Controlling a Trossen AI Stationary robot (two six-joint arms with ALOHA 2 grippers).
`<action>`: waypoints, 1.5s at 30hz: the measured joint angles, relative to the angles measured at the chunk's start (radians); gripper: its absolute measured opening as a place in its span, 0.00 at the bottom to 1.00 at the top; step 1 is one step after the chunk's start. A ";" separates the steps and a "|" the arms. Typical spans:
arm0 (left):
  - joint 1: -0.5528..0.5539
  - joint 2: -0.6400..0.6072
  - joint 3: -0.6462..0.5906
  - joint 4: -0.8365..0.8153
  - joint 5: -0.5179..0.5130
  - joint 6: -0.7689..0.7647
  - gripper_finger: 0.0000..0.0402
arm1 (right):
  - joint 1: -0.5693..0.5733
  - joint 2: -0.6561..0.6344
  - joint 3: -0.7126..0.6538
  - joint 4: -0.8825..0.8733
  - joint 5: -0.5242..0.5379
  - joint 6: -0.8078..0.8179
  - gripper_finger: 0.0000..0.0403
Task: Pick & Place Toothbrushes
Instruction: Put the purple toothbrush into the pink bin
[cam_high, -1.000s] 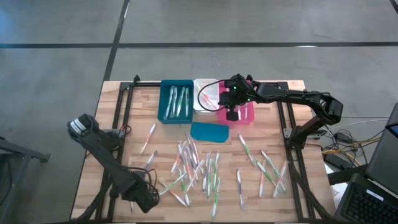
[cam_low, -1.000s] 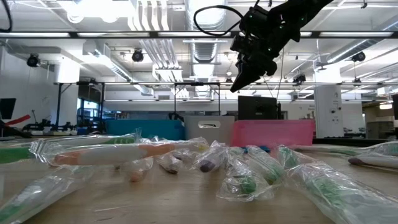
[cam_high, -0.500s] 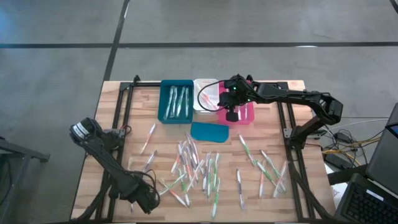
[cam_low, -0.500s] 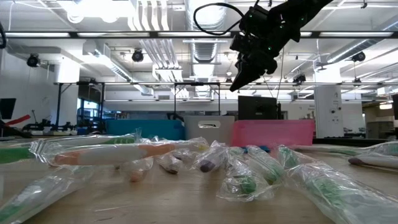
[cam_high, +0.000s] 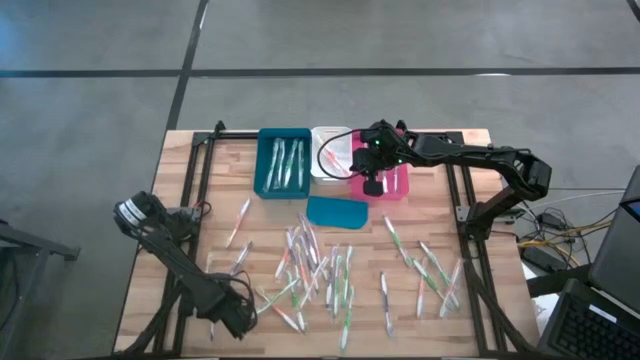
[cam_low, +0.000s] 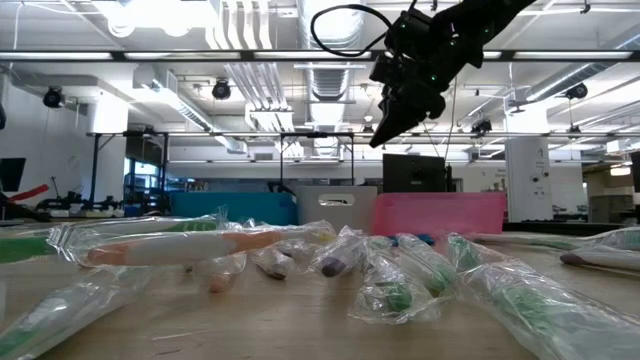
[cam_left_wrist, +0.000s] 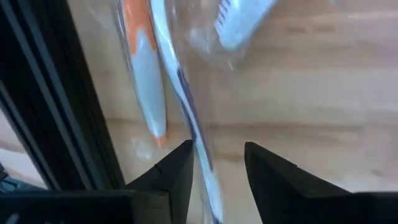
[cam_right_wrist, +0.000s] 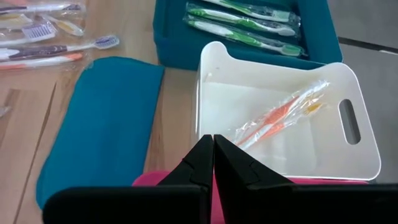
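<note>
Straddling a wrapped toothbrush (cam_left_wrist: 194, 134) with left claw (cam_left_wrist: 217, 158), fingers apart, low on table (cam_left_wrist: 311, 93) | shaft runs straight ahead between the fingers, along claw's reach | right claw (cam_high: 372, 184) pressed together, empty, hanging over pink bin (cam_high: 395, 190), well apart.

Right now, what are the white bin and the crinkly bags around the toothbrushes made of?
The white bin looks like smooth moulded plastic: rounded corners, an even sheen and a cut-out handle slot. The bags look like thin clear plastic film, since they crinkle, glint and let the toothbrushes show through. I can't tell the exact kind of plastic.
</note>
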 joint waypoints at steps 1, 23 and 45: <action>0.000 0.000 -0.009 0.006 0.000 0.000 0.37 | 0.000 0.000 -0.001 0.000 0.000 0.000 0.02; 0.002 -0.005 -0.066 0.116 0.000 0.007 0.15 | 0.000 0.001 -0.010 0.004 0.001 0.000 0.02; 0.000 -0.117 0.237 -0.386 -0.544 0.133 0.05 | 0.000 0.001 -0.138 0.184 -0.329 -0.019 0.02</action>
